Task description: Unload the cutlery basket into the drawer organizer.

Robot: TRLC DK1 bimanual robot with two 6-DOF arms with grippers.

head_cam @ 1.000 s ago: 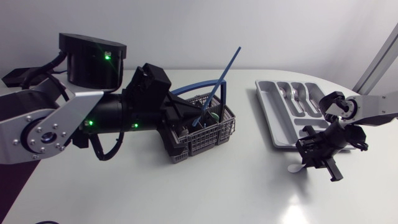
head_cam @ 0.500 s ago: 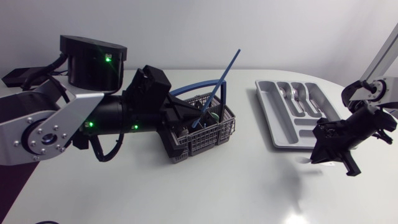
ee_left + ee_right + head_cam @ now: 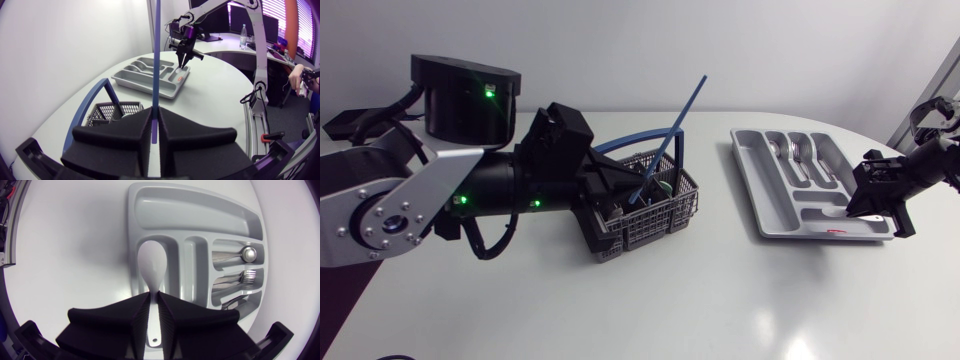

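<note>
A dark mesh cutlery basket (image 3: 650,212) with a blue arched handle (image 3: 620,145) stands at the table's middle. My left gripper (image 3: 620,190) hangs over it, shut on a long thin blue utensil (image 3: 156,60) that sticks up clear above the basket (image 3: 112,111). The grey drawer organizer (image 3: 765,190) lies to the right. My right gripper (image 3: 154,297) is shut on a white spoon (image 3: 152,267), holding its bowl over a long compartment at the near end of the organizer (image 3: 200,210). In the head view the right gripper (image 3: 868,205) hovers there.
Metal spoons (image 3: 235,255) and forks (image 3: 240,276) lie in the organizer's far compartments. More cutlery stands in the basket, partly hidden by my left arm (image 3: 440,190), which covers the table's left side.
My right gripper, with the white spoon in it, has risen from the table in front of the organizer and swung right and back, over the organizer's near end. The left arm has kept still.
</note>
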